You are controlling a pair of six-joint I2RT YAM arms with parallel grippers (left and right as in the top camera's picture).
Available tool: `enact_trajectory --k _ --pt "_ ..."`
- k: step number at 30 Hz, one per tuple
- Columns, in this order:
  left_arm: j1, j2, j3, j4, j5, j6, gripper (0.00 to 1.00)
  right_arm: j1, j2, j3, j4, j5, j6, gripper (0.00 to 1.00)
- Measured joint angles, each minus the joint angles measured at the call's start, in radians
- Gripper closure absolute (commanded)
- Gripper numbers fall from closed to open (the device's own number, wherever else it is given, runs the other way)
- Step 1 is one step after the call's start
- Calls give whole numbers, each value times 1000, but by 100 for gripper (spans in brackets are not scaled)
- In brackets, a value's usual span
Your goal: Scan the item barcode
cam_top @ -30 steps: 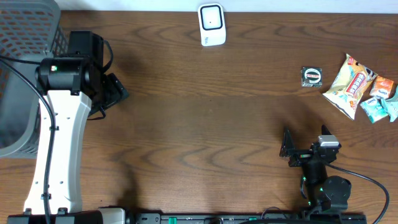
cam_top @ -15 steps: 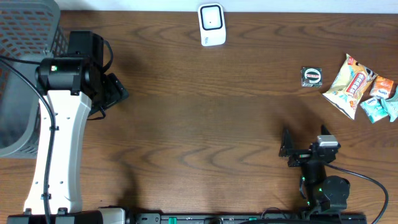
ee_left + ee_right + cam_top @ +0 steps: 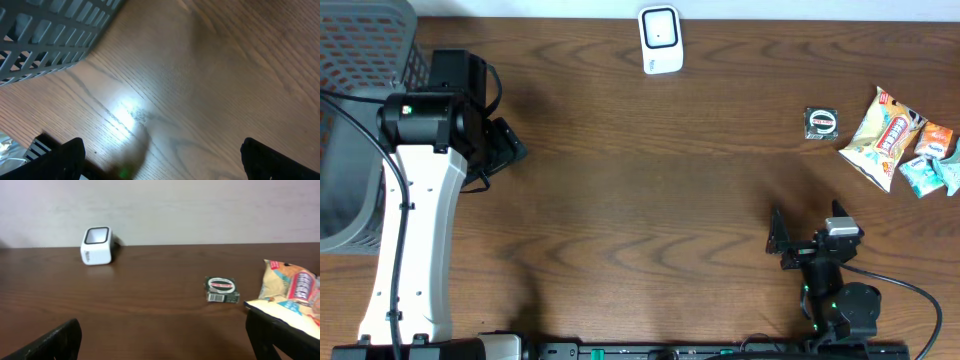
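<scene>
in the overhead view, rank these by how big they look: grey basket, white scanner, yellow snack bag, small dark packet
Largest to smallest:
1. grey basket
2. yellow snack bag
3. white scanner
4. small dark packet

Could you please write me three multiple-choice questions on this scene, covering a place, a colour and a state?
1. Where does the white scanner stand?
A. at the far edge of the table
B. at the near edge
C. on the floor

2. What colour is the basket?
A. red
B. grey
C. yellow

3. How do the jaws of the right arm stand?
A. shut on a packet
B. open, empty
C. shut, empty

Answers:
1 A, it sits close to the wall in the right wrist view.
2 B, its mesh shows grey overhead.
3 B, they stand wide apart with nothing between them.
</scene>
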Motion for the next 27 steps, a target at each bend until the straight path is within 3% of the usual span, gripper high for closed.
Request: enact_trajectory --k 27 --pt "0 0 0 0 0 0 2 -26 0 0 2 0 1 1"
